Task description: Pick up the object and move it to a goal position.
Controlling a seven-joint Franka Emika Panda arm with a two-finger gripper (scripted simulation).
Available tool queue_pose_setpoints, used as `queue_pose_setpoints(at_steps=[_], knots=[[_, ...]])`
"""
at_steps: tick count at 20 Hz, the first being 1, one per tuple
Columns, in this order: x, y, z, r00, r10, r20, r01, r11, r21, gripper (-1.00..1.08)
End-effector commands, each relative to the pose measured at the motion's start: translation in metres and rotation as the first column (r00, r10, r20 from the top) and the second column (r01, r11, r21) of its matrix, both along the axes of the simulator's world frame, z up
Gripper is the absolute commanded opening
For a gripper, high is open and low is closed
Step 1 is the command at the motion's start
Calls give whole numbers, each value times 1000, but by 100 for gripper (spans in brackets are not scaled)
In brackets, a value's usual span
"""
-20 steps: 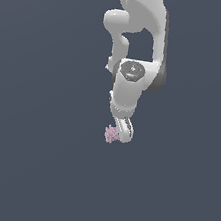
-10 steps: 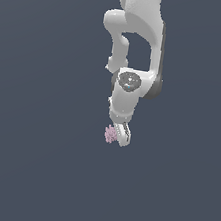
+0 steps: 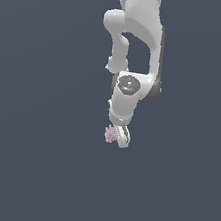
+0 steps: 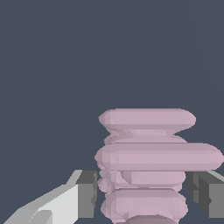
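Note:
The object point(image 3: 110, 134) is a small pale pink bumpy clump, low in the exterior view just below the white arm. My gripper point(image 3: 117, 136) reaches down onto it; one white finger point(image 3: 124, 137) shows on the exterior view's right of the clump, and the other finger is hidden. In the wrist view the object point(image 4: 148, 157) is a stack of pink ridges filling most of the space between the two grey pads point(image 4: 87, 194). Both pads stand just clear of its narrow lower part, so the gripper point(image 4: 142, 197) is still open around it.
The white arm point(image 3: 138, 46) stands over the object, coming down from above. Around it there is only a plain dark grey-blue ground point(image 3: 33, 161), with no other objects, edges or markers in either view.
The wrist came down and the hand swung in over the clump during the last second, then nearly stopped. The object stays at the same spot.

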State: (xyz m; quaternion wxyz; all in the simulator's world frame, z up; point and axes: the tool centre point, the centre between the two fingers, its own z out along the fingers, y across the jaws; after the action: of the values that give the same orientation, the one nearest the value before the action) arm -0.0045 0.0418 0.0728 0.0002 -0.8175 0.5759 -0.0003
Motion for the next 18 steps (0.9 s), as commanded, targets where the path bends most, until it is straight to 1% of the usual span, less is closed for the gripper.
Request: queue_pose_setpoints(at_steps=[1,10,14,18], knots=[[0,0,-1,1000,0,-1,0,1000,0,-100],[-2,2,3,1000,0,0,0,1000,0,-100],[-9,9,12,1000,0,0,0,1000,0,-100],[-20,19,27,1000,0,0,0,1000,1,-100]])
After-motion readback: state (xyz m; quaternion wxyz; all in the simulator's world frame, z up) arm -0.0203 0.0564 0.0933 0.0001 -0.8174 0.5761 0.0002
